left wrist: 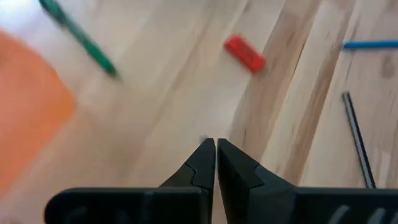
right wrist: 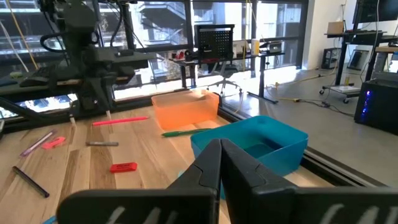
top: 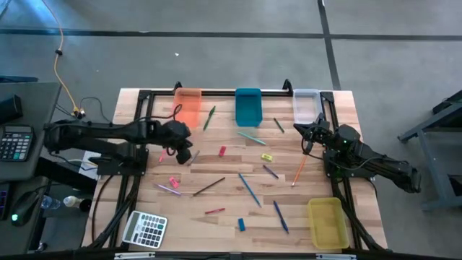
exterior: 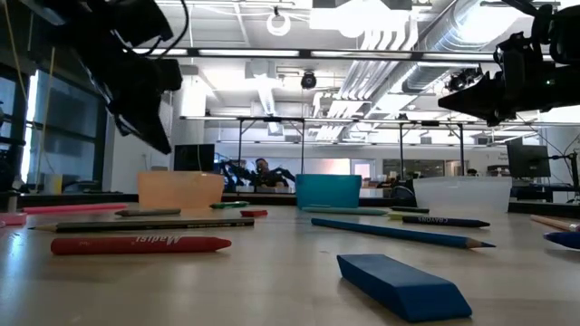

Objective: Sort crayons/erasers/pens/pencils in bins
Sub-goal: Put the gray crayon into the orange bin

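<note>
Four bins sit on the bench point(top: 216, 180): an orange bin point(top: 188, 106), a teal bin point(top: 247, 106) and a clear bin point(top: 306, 105) in a row along the far edge, and a yellow bin point(top: 327, 222) alone at the near right corner. None shows anything inside. The left hand point(top: 180, 150) hangs above the wood just in front of the orange bin, its fingers point(left wrist: 205, 163) nearly together with nothing between them. Close beside it lie a green pen point(top: 209, 118) toward the teal bin and a red eraser point(top: 222, 151) a little toward the bench's middle. The right hand point(top: 309, 134) is raised just in front of the clear bin, closed and empty; an orange pencil point(top: 299, 172) lies just in front of it and a yellow eraser point(top: 267, 157) a little to its left. Four erasers can be counted: the red and yellow ones, a pink eraser in front of the left hand, and a blue eraser point(top: 242, 224) near the front edge. Roughly a dozen thin sticks lie scattered across the middle, among them one blue pen, one blue pencil and one teal pen point(top: 252, 136); the exact total is hard to tell. A calculator point(top: 145, 229) rests at the near left corner.
</note>
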